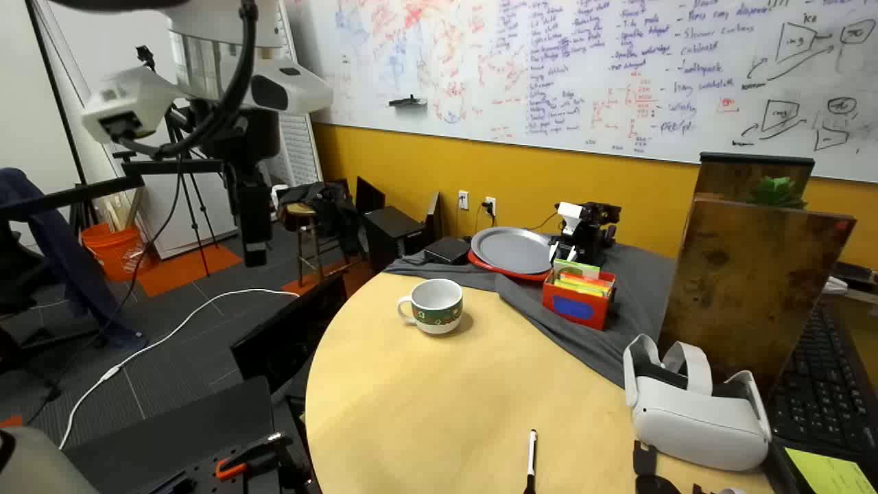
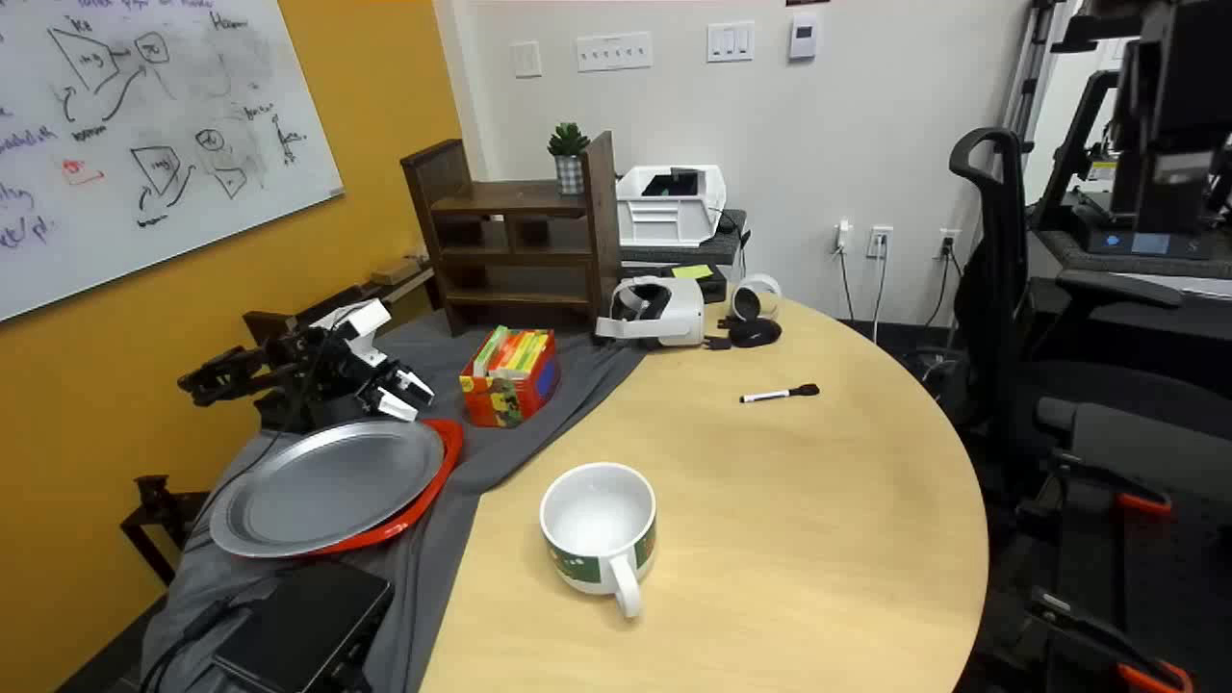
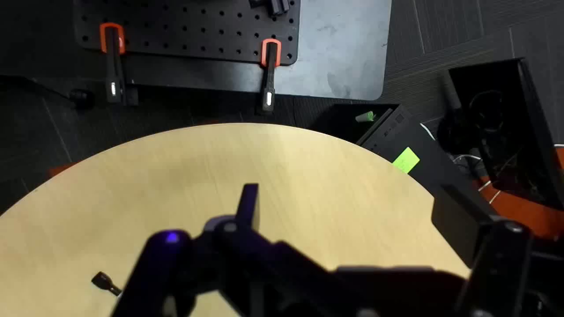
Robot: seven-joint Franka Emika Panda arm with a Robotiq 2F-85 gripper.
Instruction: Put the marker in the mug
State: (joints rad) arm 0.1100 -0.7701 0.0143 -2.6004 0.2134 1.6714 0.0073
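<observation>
The marker (image 2: 782,393) lay flat on the table (image 2: 789,529), inward from its curved edge, with the thick black end turned toward that edge. Well apart from it, the mug (image 1: 435,309) stood upright near the grey cloth (image 2: 496,452), its handle toward the table's curved edge. The gripper (image 3: 346,206) hung in the air, apart from both, its fingers spread wide in the wrist view. A white headset (image 2: 674,316) sat near the table's edge; a red box (image 2: 510,385) stood on the cloth near a round grey plate (image 2: 332,489).
</observation>
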